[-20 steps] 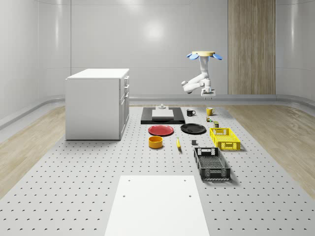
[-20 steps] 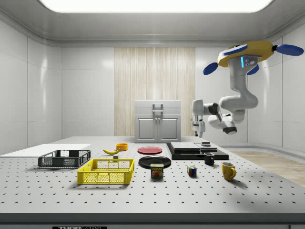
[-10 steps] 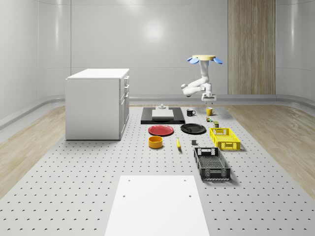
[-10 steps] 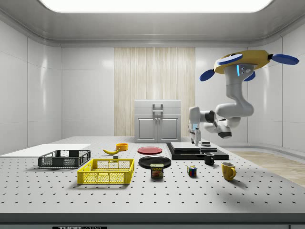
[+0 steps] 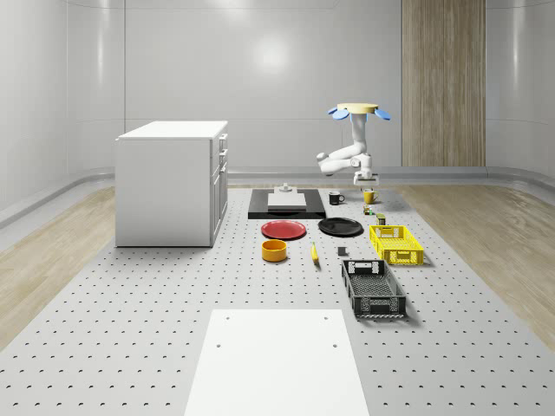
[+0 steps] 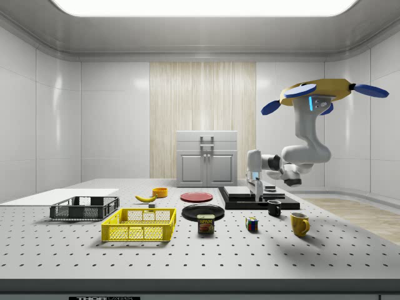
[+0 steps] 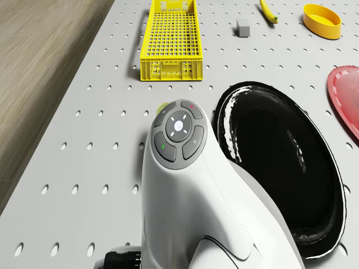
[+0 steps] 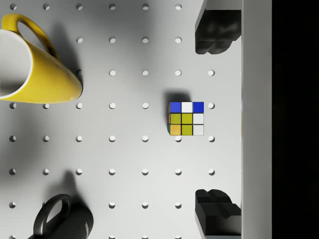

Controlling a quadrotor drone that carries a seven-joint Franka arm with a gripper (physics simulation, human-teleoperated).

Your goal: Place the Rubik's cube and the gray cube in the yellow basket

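The drone [image 6: 320,94] is hovering above the far end of the table [image 5: 130,329], over the mugs, with its arm bent down and forward. The gripper [image 6: 255,189] is hanging above the table with its fingers [image 8: 214,37] spread wide apart and holding nothing. In the wrist view the Rubik's cube [image 8: 187,118] is lying on the table straight below, between the two fingers but nearer their inner side — not touching either. A yellow mug [image 8: 35,64] and a black mug [image 8: 65,221] are standing off to one side of it.

The gray cube [image 7: 243,27] is sitting on the table just beside the yellow basket [image 7: 168,42], near a banana [image 7: 268,12]. The basket is well apart from the Rubik's cube [image 6: 251,224], with a can [image 6: 205,224] between them in the side view.

Compared with a second ago, the drone is sitting lower and the gripper has come down closer to the table — the cubes and basket have not moved.
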